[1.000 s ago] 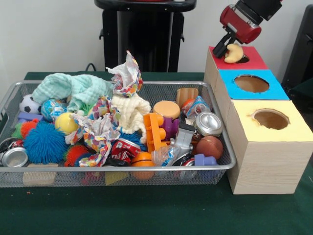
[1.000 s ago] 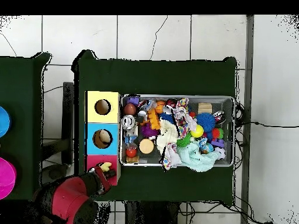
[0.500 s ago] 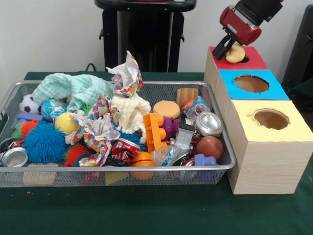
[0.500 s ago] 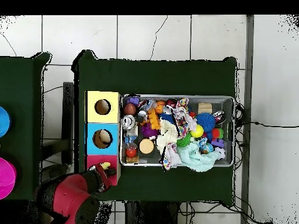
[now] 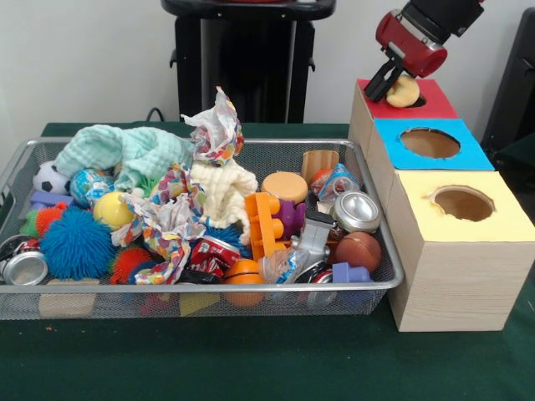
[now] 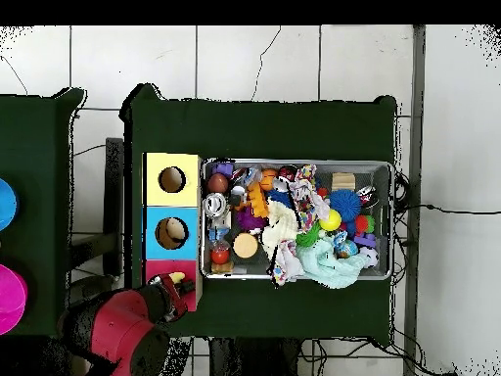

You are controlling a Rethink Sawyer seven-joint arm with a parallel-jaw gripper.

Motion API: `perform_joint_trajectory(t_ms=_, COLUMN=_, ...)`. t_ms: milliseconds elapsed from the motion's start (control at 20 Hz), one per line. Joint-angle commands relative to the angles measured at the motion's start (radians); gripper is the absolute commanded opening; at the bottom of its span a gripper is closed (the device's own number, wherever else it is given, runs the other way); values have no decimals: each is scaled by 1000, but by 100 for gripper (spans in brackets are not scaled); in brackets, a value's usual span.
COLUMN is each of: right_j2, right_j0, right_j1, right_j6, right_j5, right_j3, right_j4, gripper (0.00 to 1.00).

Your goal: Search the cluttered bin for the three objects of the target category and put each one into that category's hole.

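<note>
My gripper [image 5: 390, 86] hangs over the red-topped box [image 5: 435, 102] at the back right, shut beside a pale yellow crescent-shaped toy [image 5: 405, 91]. The toy sits at the mouth of that box's hole, partly hiding it. In the overhead view the gripper [image 6: 173, 286] and the yellow toy [image 6: 177, 278] are at the red box [image 6: 155, 267]. The wire bin [image 5: 394, 269] is heaped with mixed toys, cans, cloths and crumpled paper.
In front of the red box stand a blue-topped box [image 5: 470, 155] and a yellow-topped box [image 5: 510, 224], each with a round hole. In the bin: an orange block [image 5: 262, 224], a brown ball [image 5: 359, 251], a blue spiky ball [image 5: 77, 244], and a mint cloth [image 5: 125, 150].
The gripper has barely moved and the yellow toy is still at the mouth of the red box's hole. The bin's contents have not moved.
</note>
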Motion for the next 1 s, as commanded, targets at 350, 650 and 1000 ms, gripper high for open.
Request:
perform_joint_trajectory(t_ms=350, right_j2=304, right_j0=-87, right_j1=-74, right_j6=159, right_j5=-121, right_j3=-46, right_j4=60, gripper=0)
perform_joint_trajectory(t_ms=650, right_j2=330, right_j0=-109, right_j1=-128, right_j6=149, right_j5=-135, right_j3=-10, right_j4=51, gripper=0)
perform_joint_trajectory(t_ms=1000, right_j2=352, right_j0=-132, right_j1=-201, right_j6=134, right_j5=-122, right_j3=24, right_j4=30, gripper=0)
